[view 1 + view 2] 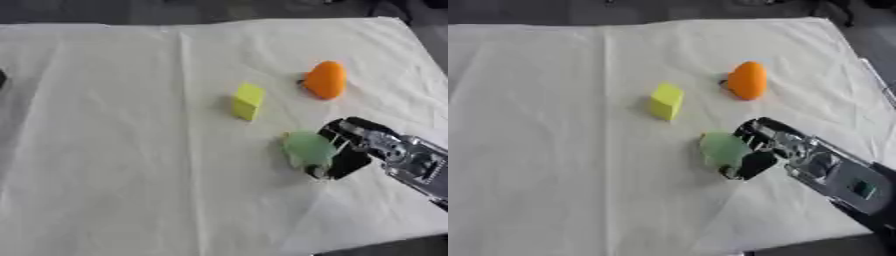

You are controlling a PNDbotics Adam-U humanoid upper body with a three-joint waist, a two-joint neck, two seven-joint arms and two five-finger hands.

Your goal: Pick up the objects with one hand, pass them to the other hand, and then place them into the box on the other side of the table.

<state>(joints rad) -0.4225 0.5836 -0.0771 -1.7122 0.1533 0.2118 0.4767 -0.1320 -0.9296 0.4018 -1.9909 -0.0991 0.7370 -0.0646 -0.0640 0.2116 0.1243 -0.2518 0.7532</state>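
**Spotter:** Reaching in from the near right, your right hand (767, 147) sits on the white cloth (114, 150), fingers curled round the pale green object (724, 148).

**Operator:** Is it lifted?

**Spotter:** You can't tell from these views; it's right of centre, near side.

**Operator:** And the others?

**Spotter:** Yellow block (248, 101) stands farther off, just left of the green one. Orange rounded object (326, 79) lies beyond, to the block's right, apart from it. Just a dark tip of your left hand shows at the left edge.
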